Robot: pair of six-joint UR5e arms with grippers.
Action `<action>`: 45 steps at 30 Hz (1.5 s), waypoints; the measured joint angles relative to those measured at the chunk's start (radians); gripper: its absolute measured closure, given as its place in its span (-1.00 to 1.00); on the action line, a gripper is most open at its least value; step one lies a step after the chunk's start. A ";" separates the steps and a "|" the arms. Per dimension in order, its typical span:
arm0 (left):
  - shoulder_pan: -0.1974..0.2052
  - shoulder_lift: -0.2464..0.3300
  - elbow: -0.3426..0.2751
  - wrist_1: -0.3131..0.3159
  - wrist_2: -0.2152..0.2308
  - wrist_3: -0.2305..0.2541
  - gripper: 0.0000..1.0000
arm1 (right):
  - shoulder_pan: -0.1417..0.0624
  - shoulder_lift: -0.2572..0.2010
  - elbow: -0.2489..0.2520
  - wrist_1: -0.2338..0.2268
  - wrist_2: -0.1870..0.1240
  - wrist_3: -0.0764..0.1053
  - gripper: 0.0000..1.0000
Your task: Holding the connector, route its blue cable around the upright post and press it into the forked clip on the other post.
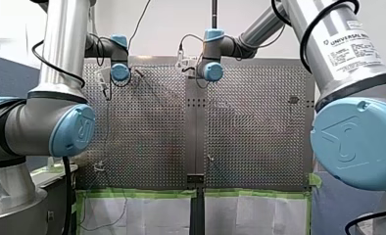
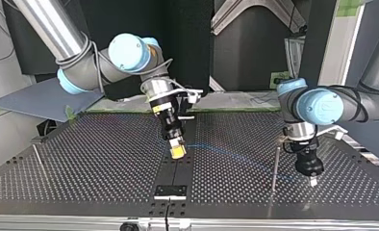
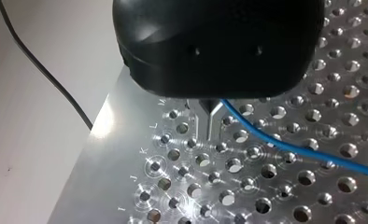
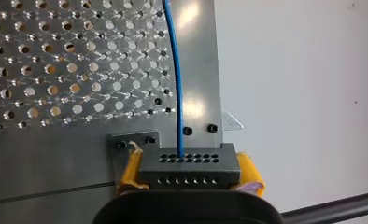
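A dark grey connector [image 4: 189, 164] with rows of small holes sits between the yellow pads [image 4: 131, 170] of my right gripper [image 4: 190, 179], which is shut on it. From the connector a blue cable [image 4: 175, 79] runs away over the perforated plate. In the top view my right gripper [image 2: 178, 151] hangs over the table's middle seam, and the blue cable [image 2: 226, 150] stretches faintly toward my left gripper [image 2: 313, 182]. A thin upright post [image 2: 274, 168] stands just beside that gripper. In the left wrist view my left gripper [image 3: 208, 116] has its metal fingers shut where the blue cable [image 3: 289, 149] comes out.
A second thin post [image 2: 39, 161] stands near the perforated table's [image 2: 106, 168] edge at the top view's left. A small black bracket [image 2: 170, 191] is bolted on the middle seam near the front edge. I cannot make out which post carries the forked clip.
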 joint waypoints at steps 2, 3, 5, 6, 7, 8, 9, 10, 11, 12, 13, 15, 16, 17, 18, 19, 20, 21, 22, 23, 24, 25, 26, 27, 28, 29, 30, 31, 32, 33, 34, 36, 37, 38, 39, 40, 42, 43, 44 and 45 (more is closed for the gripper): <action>0.001 -0.001 -0.002 0.000 0.002 -0.001 1.00 | -0.001 0.006 0.000 -0.003 0.001 0.000 1.00; 0.001 -0.001 -0.003 0.001 0.003 -0.002 1.00 | -0.002 0.008 0.000 -0.005 0.001 0.000 1.00; 0.001 -0.001 -0.009 0.003 0.009 -0.003 1.00 | -0.003 0.013 0.000 -0.012 0.001 0.001 1.00; 0.001 -0.001 -0.013 0.006 0.011 -0.003 1.00 | -0.003 0.015 0.000 -0.015 0.001 0.002 1.00; 0.001 -0.001 -0.016 0.009 0.013 -0.004 1.00 | -0.004 0.017 0.000 -0.018 0.001 0.002 1.00; 0.001 -0.001 -0.021 0.014 0.016 -0.006 1.00 | -0.005 0.019 0.000 -0.020 0.001 0.002 1.00; 0.001 -0.001 -0.024 0.017 0.017 -0.007 1.00 | -0.006 0.021 -0.001 -0.021 0.001 0.002 1.00; 0.001 -0.001 -0.026 0.019 0.018 -0.008 1.00 | -0.007 0.024 -0.001 -0.023 0.000 0.002 1.00; 0.001 -0.001 -0.028 0.021 0.019 -0.008 1.00 | -0.008 0.027 -0.001 -0.023 0.000 0.003 1.00; 0.001 -0.002 -0.029 0.022 0.020 -0.008 1.00 | -0.009 0.031 -0.001 -0.024 0.000 0.002 1.00; 0.000 -0.002 -0.030 0.023 0.022 -0.008 1.00 | -0.011 0.035 -0.002 -0.024 0.000 0.002 1.00; -0.002 -0.005 -0.030 0.024 0.031 -0.009 1.00 | -0.012 0.042 -0.002 -0.025 0.001 0.001 1.00; -0.004 -0.008 -0.030 0.024 0.037 -0.009 1.00 | -0.013 0.046 -0.001 -0.026 0.002 0.001 1.00; -0.006 -0.014 -0.030 0.025 0.047 -0.009 1.00 | -0.014 0.049 -0.001 -0.027 0.002 0.000 1.00; -0.007 -0.021 -0.030 0.025 0.054 -0.009 1.00 | -0.014 0.052 -0.001 -0.029 0.002 0.000 1.00; -0.008 -0.028 -0.031 0.025 0.062 -0.009 1.00 | -0.015 0.056 -0.001 -0.032 0.002 0.000 1.00; -0.009 -0.038 -0.031 0.025 0.072 -0.009 1.00 | -0.016 0.059 -0.001 -0.034 0.002 0.000 1.00; -0.010 -0.045 -0.031 0.025 0.077 -0.009 1.00 | -0.017 0.062 -0.002 -0.037 0.001 0.000 1.00; -0.010 -0.051 -0.031 0.026 0.080 -0.009 1.00 | -0.018 0.065 -0.003 -0.040 0.000 0.000 1.00; -0.011 -0.056 -0.031 0.026 0.083 -0.009 1.00 | -0.019 0.068 -0.004 -0.042 0.000 0.000 1.00; -0.011 -0.059 -0.031 0.027 0.085 -0.009 1.00 | -0.020 0.070 -0.004 -0.045 -0.001 0.000 1.00; -0.010 -0.061 -0.030 0.029 0.087 -0.010 1.00 | -0.022 0.074 -0.006 -0.048 -0.001 0.000 1.00; -0.009 -0.062 -0.030 0.033 0.089 -0.013 1.00 | -0.023 0.076 -0.007 -0.050 -0.002 0.000 1.00; -0.008 -0.063 -0.030 0.036 0.092 -0.015 1.00 | -0.024 0.079 -0.008 -0.053 -0.002 0.000 1.00; -0.008 -0.064 -0.030 0.038 0.094 -0.017 1.00 | -0.025 0.082 -0.010 -0.057 -0.002 0.001 1.00; -0.007 -0.066 -0.030 0.041 0.097 -0.020 1.00 | -0.026 0.084 -0.011 -0.059 -0.002 0.002 1.00; -0.007 -0.067 -0.030 0.042 0.098 -0.021 1.00 | -0.027 0.087 -0.013 -0.060 -0.002 0.002 1.00; -0.007 -0.068 -0.030 0.043 0.099 -0.022 1.00 | -0.027 0.092 -0.015 -0.062 -0.003 0.003 1.00; -0.006 -0.069 -0.030 0.044 0.100 -0.024 1.00 | -0.027 0.096 -0.016 -0.063 -0.003 0.003 1.00; -0.007 -0.070 -0.030 0.044 0.101 -0.025 1.00 | -0.028 0.100 -0.018 -0.064 -0.003 0.003 1.00; -0.007 -0.071 -0.030 0.044 0.102 -0.026 1.00 | -0.029 0.106 -0.020 -0.064 -0.003 0.003 1.00; -0.007 -0.071 -0.030 0.043 0.103 -0.027 1.00 | -0.030 0.115 -0.022 -0.065 -0.003 0.003 1.00; -0.008 -0.071 -0.030 0.042 0.103 -0.027 1.00 | -0.031 0.122 -0.022 -0.065 -0.003 0.003 1.00; -0.009 -0.071 -0.030 0.041 0.103 -0.027 1.00 | -0.031 0.129 -0.023 -0.064 -0.003 0.003 1.00; -0.010 -0.071 -0.030 0.040 0.103 -0.028 1.00 | -0.032 0.136 -0.023 -0.064 -0.003 0.003 1.00; -0.010 -0.071 -0.031 0.039 0.103 -0.028 1.00 | -0.033 0.145 -0.023 -0.064 -0.002 0.003 1.00; -0.012 -0.072 -0.031 0.037 0.103 -0.029 1.00 | -0.033 0.160 -0.023 -0.065 0.000 0.002 1.00; -0.012 -0.072 -0.031 0.037 0.104 -0.030 1.00 | -0.034 0.170 -0.023 -0.066 0.001 0.002 1.00; -0.013 -0.072 -0.031 0.036 0.105 -0.034 1.00 | -0.034 0.177 -0.023 -0.067 0.002 0.001 1.00; -0.013 -0.072 -0.032 0.036 0.106 -0.039 1.00 | -0.034 0.184 -0.023 -0.068 0.002 0.000 1.00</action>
